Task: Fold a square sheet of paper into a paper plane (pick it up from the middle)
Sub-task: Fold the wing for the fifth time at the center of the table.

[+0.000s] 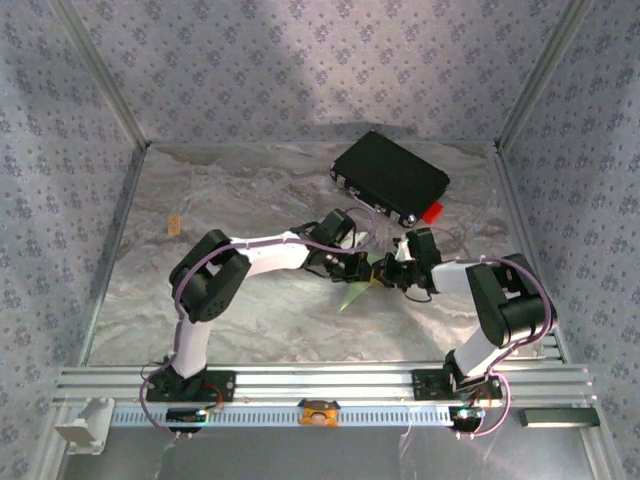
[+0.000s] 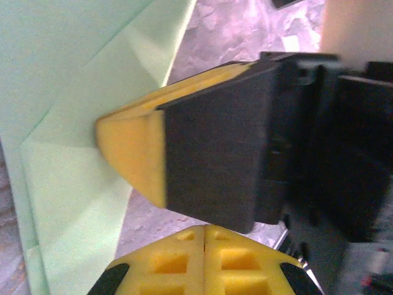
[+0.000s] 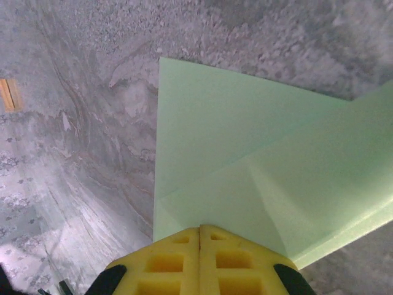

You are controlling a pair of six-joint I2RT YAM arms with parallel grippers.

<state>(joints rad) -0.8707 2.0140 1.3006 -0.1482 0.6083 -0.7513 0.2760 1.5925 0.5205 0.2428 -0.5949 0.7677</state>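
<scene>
We see the pale green sheet of paper (image 3: 258, 141) lying on the marbled desk (image 1: 230, 190) between the two arms. It is partly folded, with creases across it and a pointed corner sticking out toward the near edge. The left gripper (image 2: 204, 236) has its jaws pressed together just beside the sheet, with nothing visible between them. The right gripper (image 3: 199, 236) has its jaws closed too, their tips at the paper; we cannot tell whether any paper is pinched there. From the left wrist, the right gripper's yellow tip rests against the sheet. Behind the arms sits a black case (image 1: 390, 178) with a red tab (image 1: 432, 211) at its corner, well apart from the paper. A small tan piece (image 1: 173, 224) lies far to the left.
</scene>
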